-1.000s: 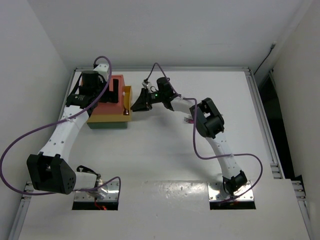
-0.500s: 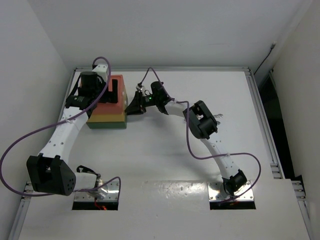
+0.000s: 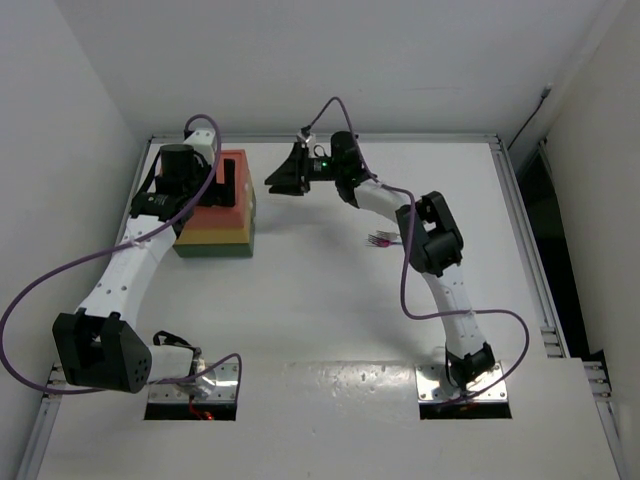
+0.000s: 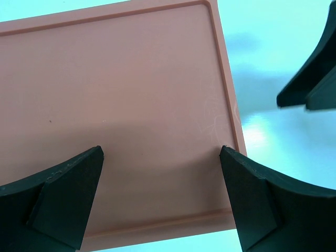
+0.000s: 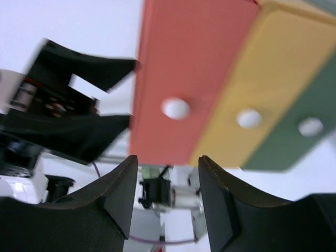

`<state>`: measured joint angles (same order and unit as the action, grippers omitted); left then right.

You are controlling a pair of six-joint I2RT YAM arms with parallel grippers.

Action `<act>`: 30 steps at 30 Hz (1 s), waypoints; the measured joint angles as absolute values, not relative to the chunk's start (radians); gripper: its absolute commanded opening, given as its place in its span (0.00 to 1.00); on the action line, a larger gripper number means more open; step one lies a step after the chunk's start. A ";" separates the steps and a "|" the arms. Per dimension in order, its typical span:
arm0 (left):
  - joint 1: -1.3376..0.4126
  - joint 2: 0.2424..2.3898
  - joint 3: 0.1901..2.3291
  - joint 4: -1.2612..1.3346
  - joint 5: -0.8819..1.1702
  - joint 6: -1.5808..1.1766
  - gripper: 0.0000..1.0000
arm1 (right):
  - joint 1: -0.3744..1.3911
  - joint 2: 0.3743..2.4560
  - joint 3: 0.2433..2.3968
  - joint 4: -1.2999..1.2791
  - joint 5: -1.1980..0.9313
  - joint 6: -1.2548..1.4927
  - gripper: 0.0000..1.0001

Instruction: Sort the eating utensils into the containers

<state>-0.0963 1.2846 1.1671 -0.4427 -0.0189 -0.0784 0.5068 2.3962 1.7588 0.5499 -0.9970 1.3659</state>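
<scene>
The containers [image 3: 213, 222] are one stacked block at the far left: red-orange top, yellow middle, dark green bottom, all closed flush. My left gripper [image 3: 231, 186] is open just above the red-orange top [image 4: 115, 94], its jaws [image 4: 161, 152] spread wide and empty. My right gripper [image 3: 273, 181] is open and empty, hovering to the right of the block and apart from it. Its wrist view [image 5: 168, 160] faces the red [image 5: 178, 63], yellow [image 5: 252, 89] and green [image 5: 299, 142] drawer fronts, each with a white knob. A purple utensil [image 3: 380, 240] lies on the table beside my right arm.
The white table [image 3: 320, 300] is fenced by a raised rail at the back and sides. My right gripper's fingers [image 4: 310, 79] show at the right edge of the left wrist view. My left gripper [image 5: 79, 110] shows left of the drawer fronts in the right wrist view.
The yellow drawer stuck out to the right a second ago. My right gripper pressed against it, it slid in flush, and the gripper has drawn back up and to the right.
</scene>
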 measured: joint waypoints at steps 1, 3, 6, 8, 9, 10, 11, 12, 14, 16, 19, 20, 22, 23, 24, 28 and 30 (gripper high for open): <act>-0.096 1.285 1.167 -0.442 -0.018 -0.078 1.00 | 0.505 2.397 1.780 0.562 -0.989 1.383 0.51; -0.096 1.284 1.164 -0.438 -0.014 -0.076 1.00 | 0.509 2.406 1.827 0.583 -0.970 1.413 0.53; -0.096 1.281 1.155 -0.427 -0.010 -0.074 1.00 | 0.529 2.442 1.906 0.607 -0.940 1.444 0.54; -0.096 1.280 1.153 -0.423 -0.009 -0.072 1.00 | 0.540 2.475 1.953 0.609 -0.923 1.462 0.60; -0.096 1.279 1.148 -0.417 -0.007 -0.072 1.00 | 0.544 2.490 1.966 0.609 -0.915 1.469 0.61; -0.096 1.277 1.146 -0.413 -0.007 -0.072 1.00 | 0.549 2.502 1.971 0.609 -0.908 1.473 0.64; -0.096 1.276 1.145 -0.411 -0.006 -0.071 1.00 | 0.553 2.512 1.972 0.604 -0.901 1.477 0.64; -0.096 1.275 1.143 -0.409 -0.006 -0.071 1.00 | 0.557 2.521 1.972 0.604 -0.897 1.481 0.64; -0.096 1.274 1.141 -0.407 -0.005 -0.071 1.00 | 0.560 2.537 1.972 0.598 -0.889 1.491 0.64; -0.095 1.274 1.141 -0.406 -0.003 -0.070 1.00 | 0.561 2.549 1.972 0.598 -0.881 1.504 0.62; -0.095 1.274 1.141 -0.406 -0.002 -0.068 1.00 | 0.561 2.554 1.972 0.599 -0.871 1.523 0.54; -0.094 1.274 1.141 -0.406 -0.001 -0.068 1.00 | 0.561 2.554 1.972 0.605 -0.870 1.528 0.48; -0.094 1.275 1.141 -0.405 0.000 -0.068 1.00 | 0.562 2.554 1.972 0.618 -0.867 1.541 0.46; -0.094 1.275 1.141 -0.405 0.000 -0.068 1.00 | 0.562 2.554 1.972 0.622 -0.865 1.549 0.46; -0.094 1.275 1.141 -0.405 0.000 -0.068 1.00 | 0.563 2.554 1.972 0.627 -0.865 1.557 0.46; -0.094 1.275 1.141 -0.404 0.000 -0.068 1.00 | 0.577 2.554 1.972 0.657 -0.863 1.593 0.46; -0.094 1.275 1.140 -0.403 0.000 -0.068 1.00 | 0.588 2.555 1.972 0.665 -0.860 1.602 0.46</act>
<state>-0.0944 1.2747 1.1404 -0.4030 0.0002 -0.0681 0.5880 2.5549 1.9720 0.6651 -0.8600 1.6016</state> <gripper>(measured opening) 0.995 0.461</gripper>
